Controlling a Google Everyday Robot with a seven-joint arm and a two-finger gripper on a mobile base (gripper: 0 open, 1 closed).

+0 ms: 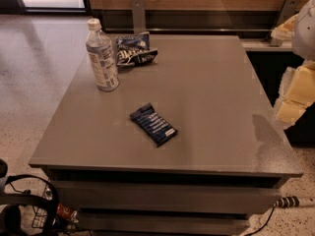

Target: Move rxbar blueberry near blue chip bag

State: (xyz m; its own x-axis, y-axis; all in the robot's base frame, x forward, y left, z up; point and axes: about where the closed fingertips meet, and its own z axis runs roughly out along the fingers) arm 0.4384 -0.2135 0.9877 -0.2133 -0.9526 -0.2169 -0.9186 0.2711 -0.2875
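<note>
Surface (211, 92) is seen from the front, grey and flat, and three things are carried on it. At the right edge of the view, off past the surface's right side, the cream-coloured tool (295, 95) is held; it is spread, and nothing is seen in it. A clear bottle (102, 55) is stood upright near the far left corner. Just beside it, further back, the blue-and-white bag (134, 50) is laid crumpled. The bar (153, 124) is laid flat near the middle, well apart from the bag. From the tool it lies to the left. Its long axis is set diagonally, far-left to near-right, so a grip across the narrow width is judged likely to be needed.
</note>
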